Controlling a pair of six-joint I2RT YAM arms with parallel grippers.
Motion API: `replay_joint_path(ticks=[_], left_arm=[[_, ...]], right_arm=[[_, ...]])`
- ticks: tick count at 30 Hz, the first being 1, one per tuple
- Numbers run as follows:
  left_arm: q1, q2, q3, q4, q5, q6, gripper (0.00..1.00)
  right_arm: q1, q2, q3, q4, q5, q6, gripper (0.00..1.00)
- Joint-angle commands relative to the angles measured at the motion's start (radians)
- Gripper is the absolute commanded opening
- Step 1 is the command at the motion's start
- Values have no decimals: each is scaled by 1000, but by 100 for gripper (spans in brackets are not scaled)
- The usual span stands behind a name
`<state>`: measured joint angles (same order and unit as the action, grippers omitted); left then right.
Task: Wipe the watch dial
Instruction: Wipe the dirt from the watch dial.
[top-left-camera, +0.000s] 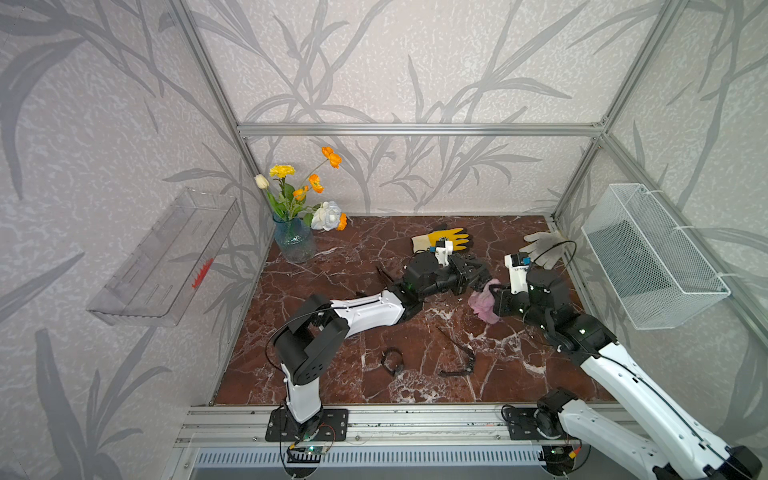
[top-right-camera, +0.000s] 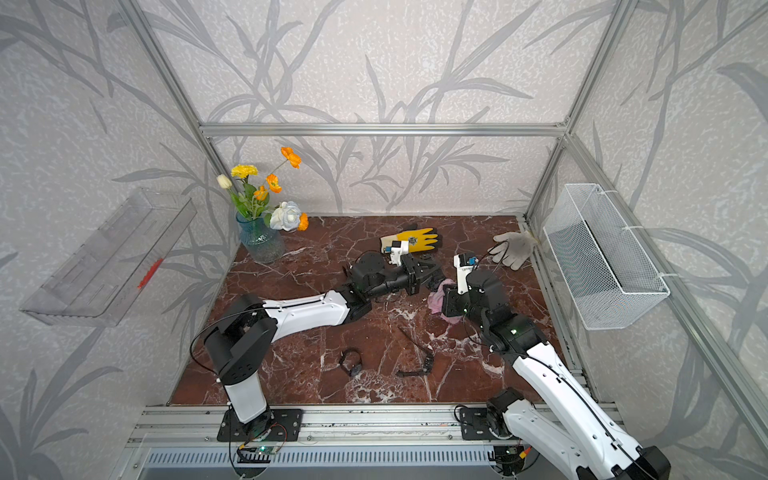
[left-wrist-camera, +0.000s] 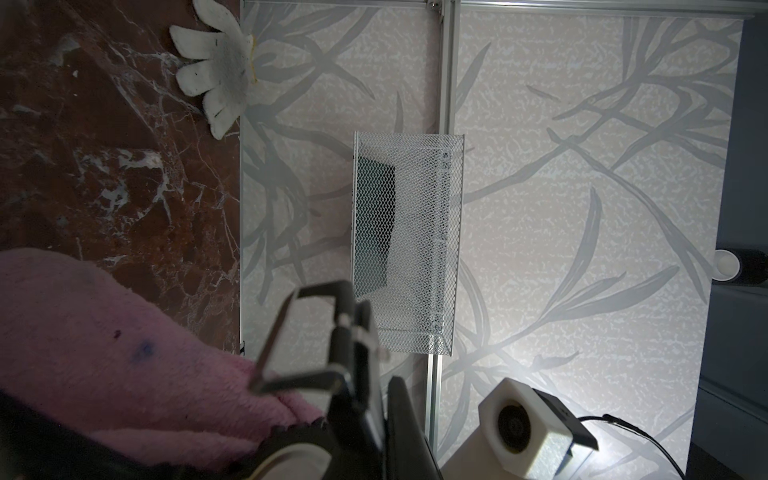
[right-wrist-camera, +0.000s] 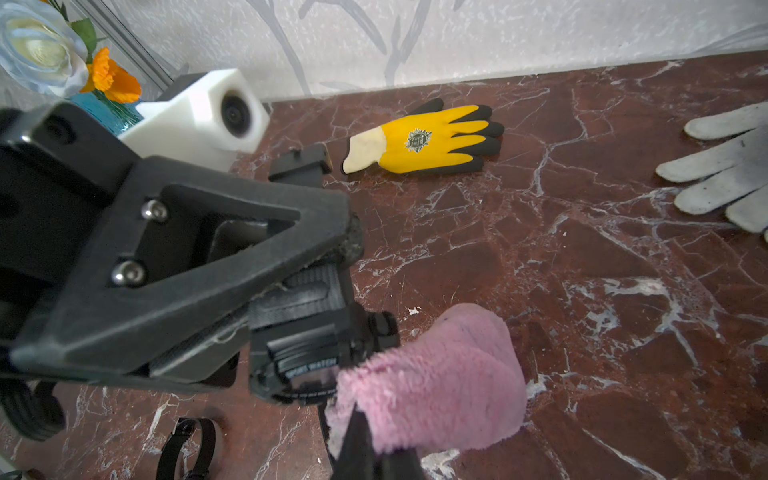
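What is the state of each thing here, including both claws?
left claw, shut on the black watch.
right claw, shut on the pink cloth.
pink cloth, bunched, edge touching the black watch.
yellow glove, lying flat on the table.
grey glove, lying flat.
looped watch, strap closed, on the table.
open watch, strap unfastened, on the table.
vase, upright, holding flowers.

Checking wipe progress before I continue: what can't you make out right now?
Right wrist view: watch dial partly under pink cloth; cleanliness unreadable.
Both top views: dial too small, wedged between left gripper and cloth.
Right gripper: fingers mostly wrapped in cloth.
Left wrist view: strap buckle blurred, dial out of sight.
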<state>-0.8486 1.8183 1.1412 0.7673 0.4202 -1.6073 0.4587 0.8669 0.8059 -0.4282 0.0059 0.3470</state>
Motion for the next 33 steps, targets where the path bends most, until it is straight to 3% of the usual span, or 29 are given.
replay_joint_path(ticks=[1,5,19,25,33], left_arm=[[-20,-27,6,56,82,-5,0],[-19,-26,5,51,78,-6,0],[-18,-27,6,47,78,-3,0],[-18,-31,-8,47,78,-3,0],[-17,-38,-18,61,80,-5,0]], right_arm=[[-7,11,-11,39,-38,-24,0],[-5,6,-20,84,-161,-38,0],[3,44,-10,220,-388,-15,0],[1,4,-2,316,-365,23,0],[-29,-37,43,262,-109,30,0]])
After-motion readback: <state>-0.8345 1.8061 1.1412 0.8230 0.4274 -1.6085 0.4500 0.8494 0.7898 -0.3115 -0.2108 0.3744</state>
